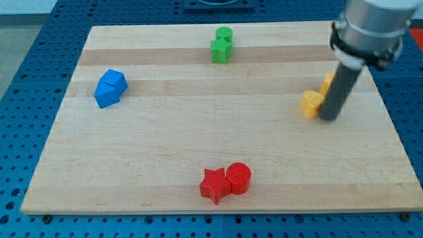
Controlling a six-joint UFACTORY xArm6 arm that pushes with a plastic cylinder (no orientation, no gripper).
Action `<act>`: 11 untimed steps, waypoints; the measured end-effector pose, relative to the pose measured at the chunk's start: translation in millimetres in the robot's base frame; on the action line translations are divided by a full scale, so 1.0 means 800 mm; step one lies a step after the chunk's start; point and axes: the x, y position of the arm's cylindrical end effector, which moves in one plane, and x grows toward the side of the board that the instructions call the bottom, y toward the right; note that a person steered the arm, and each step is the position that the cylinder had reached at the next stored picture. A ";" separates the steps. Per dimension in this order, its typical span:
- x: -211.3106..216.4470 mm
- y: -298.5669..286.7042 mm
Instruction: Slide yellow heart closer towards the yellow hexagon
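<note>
At the right of the frame, a little above mid-height, a yellow block [310, 103] lies on the wooden board [165, 152]; its shape is too blurred to tell for certain. The dark rod stands just to its right, with the tip [328, 118] touching or almost touching the block's right side. A second yellow block [328, 82] peeks out behind the rod, up and to the right of the first, mostly hidden, so its shape cannot be made out either. Which of the two is the heart and which the hexagon cannot be told.

The arm carries no claw, only the rod, so no released or clenched state shows.

Near the top centre, two green blocks [222, 45] sit touching each other. At the upper left, two blue blocks [110, 88] are pressed together. At the bottom centre a red star [214, 186] touches a red cylinder [238, 178] to its right. No container shows on the board.
</note>
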 end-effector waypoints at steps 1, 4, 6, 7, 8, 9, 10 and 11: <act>-0.009 0.000; 0.109 -0.054; 0.042 -0.104; -0.009 -0.093; -0.009 -0.072; -0.033 -0.028; -0.034 -0.022; -0.034 -0.028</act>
